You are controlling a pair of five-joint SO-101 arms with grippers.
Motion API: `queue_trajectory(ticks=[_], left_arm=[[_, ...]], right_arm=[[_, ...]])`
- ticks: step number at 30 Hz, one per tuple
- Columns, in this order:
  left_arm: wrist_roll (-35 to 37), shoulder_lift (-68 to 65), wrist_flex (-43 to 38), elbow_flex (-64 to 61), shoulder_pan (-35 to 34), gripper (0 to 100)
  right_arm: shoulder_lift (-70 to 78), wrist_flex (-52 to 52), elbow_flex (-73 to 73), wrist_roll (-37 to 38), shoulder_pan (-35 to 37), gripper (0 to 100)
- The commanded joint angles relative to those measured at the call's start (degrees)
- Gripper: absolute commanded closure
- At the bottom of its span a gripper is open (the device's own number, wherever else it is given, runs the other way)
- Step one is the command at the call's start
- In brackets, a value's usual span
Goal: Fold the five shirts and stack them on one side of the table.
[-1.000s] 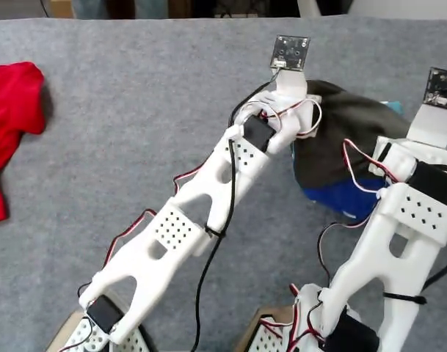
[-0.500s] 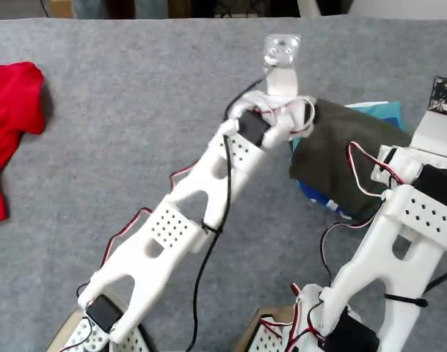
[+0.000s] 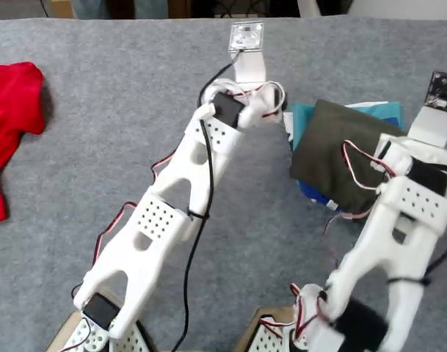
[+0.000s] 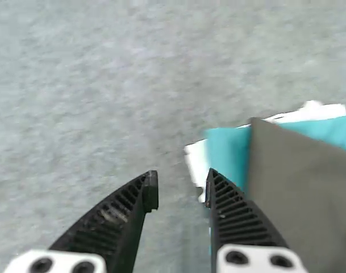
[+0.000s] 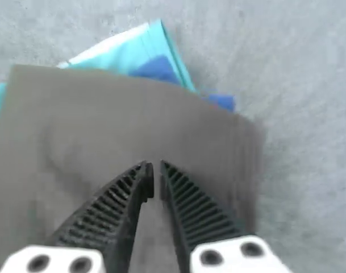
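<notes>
A stack of folded shirts lies at the table's right side, with a dark olive shirt [image 3: 332,155] on top and teal [image 3: 302,116], blue [image 3: 316,193] and white layers under it. A loose red shirt [image 3: 10,110] lies crumpled at the far left edge. My left gripper [image 4: 182,190] hangs open and holds nothing, just off the stack's far left corner, where the teal shirt [image 4: 226,153] and the dark olive shirt [image 4: 300,182] show. My right gripper [image 5: 154,170] is shut and holds nothing, right over the flat dark olive shirt [image 5: 104,119].
Grey felt [image 3: 120,147] covers the whole table, with wide bare room between the red shirt and the stack. Both white arms rise from bases at the front edge, the left arm [image 3: 186,191] running diagonally across the middle.
The dark olive shirt, bunched a second ago, now lies flat on the stack. My left arm has pulled away from it, to the left and farther back. The right arm shifted slightly.
</notes>
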State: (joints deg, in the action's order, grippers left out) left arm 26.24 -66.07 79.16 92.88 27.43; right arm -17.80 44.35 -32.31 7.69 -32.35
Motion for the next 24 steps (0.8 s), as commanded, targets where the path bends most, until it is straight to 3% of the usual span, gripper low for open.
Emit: queue_trajectory(ticks=[1, 8, 18, 24], left_arm=[[-3.87, 5.63, 3.52, 2.68, -2.42, 84], [-7.47, 12.57, 9.05, 2.51, -6.73, 84], [-11.78, 19.96, 14.95, 2.42, -11.12, 84], [-13.1, 22.95, 19.52, 2.42, -14.73, 84]], right_arm=[[11.38, -6.68, 1.01, -2.29, 0.53, 97.7], [26.51, -4.48, 11.3, -2.2, 0.97, 97.7], [20.88, 18.55, 31.25, -2.46, 1.49, 97.7], [23.25, 20.04, 38.46, -2.46, -2.2, 97.7]])
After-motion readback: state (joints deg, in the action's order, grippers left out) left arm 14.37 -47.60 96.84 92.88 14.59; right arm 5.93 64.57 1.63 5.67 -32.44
